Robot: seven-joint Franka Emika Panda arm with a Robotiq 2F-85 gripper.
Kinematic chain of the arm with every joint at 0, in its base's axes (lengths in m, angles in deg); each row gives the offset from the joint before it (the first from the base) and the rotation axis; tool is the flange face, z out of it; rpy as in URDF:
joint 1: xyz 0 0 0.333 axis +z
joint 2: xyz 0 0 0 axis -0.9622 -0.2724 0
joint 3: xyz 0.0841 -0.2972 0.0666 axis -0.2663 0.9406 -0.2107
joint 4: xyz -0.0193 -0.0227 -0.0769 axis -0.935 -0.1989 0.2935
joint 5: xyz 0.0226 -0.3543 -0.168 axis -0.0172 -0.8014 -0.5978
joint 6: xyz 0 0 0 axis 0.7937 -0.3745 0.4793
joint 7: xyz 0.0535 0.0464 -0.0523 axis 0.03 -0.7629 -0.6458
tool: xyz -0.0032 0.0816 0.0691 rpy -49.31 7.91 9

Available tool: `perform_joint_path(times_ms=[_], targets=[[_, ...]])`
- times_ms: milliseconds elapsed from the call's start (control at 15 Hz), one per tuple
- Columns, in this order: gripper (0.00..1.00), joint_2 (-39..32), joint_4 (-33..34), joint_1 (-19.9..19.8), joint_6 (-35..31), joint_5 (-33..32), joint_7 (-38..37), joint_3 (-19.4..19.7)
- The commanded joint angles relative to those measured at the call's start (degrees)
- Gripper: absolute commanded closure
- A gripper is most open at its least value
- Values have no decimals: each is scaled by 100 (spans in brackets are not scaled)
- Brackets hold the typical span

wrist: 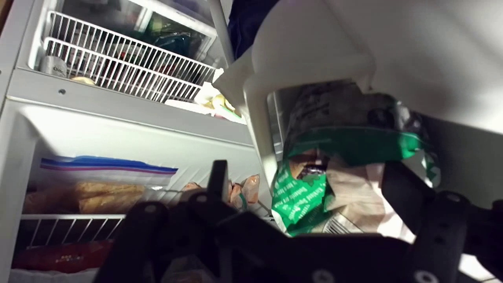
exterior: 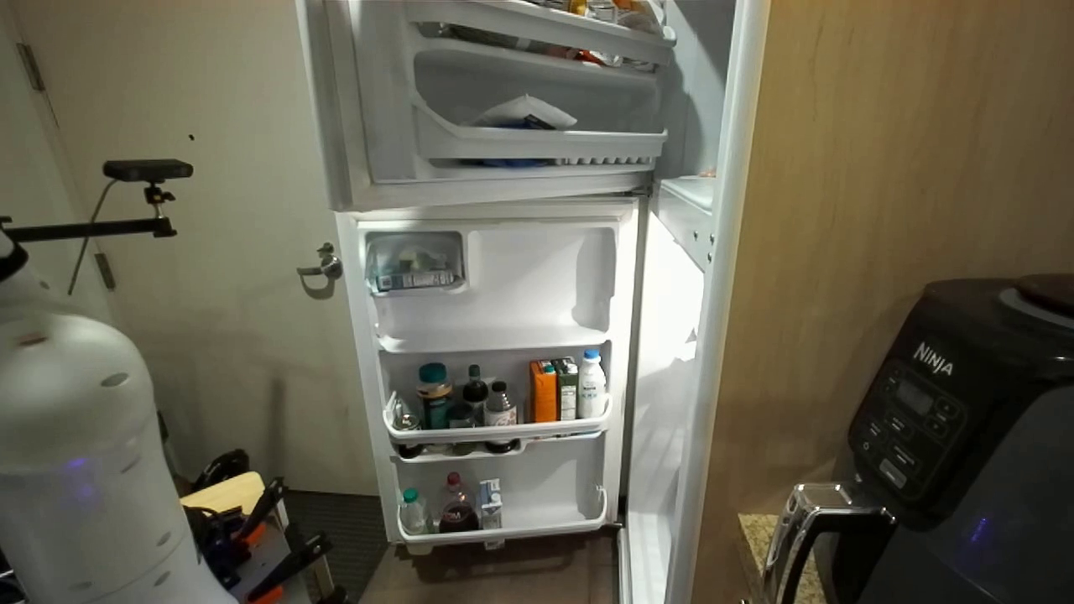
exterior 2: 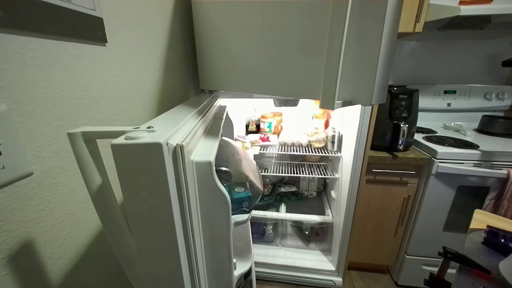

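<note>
Here's the black two-fingered gripper (wrist: 306, 177), fingers spread, grasping nothing, facing the green-and-tan plastic bag (wrist: 349, 147) beside a moulded white plastic frame (wrist: 261, 131). White freezer door (exterior 2: 264, 48), white fridge door (exterior 2: 154, 200): both open already, no grip on the bag yet.

In an exterior view, you can see your smooth white robot arm with rounded links (exterior: 75, 419) at the left edge; its thick body stands nearly upright and is cut by the frame. Small oval caps (exterior: 114, 380) are set into its shell, and some violet light shines on it. In the wrist view, your black two-finger end effector (wrist: 307, 179) occupies the lower part. Its dark fingers (wrist: 217, 181) stand wide apart: the one at the left of that view points almost straight up, the other is slanted. Below them, the black jointed linkages (wrist: 151, 228) spread to both sides.
</note>
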Motion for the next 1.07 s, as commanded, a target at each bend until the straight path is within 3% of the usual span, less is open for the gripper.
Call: perform_joint_path(times_ms=[0, 333, 1000], targets=[[0, 328, -346, -639, 341, 356, 270, -346], [0, 626, -621, -1018, 698, 449, 303, -559], [0, 948, -1029, -1149, 661, 606, 204, -860]])
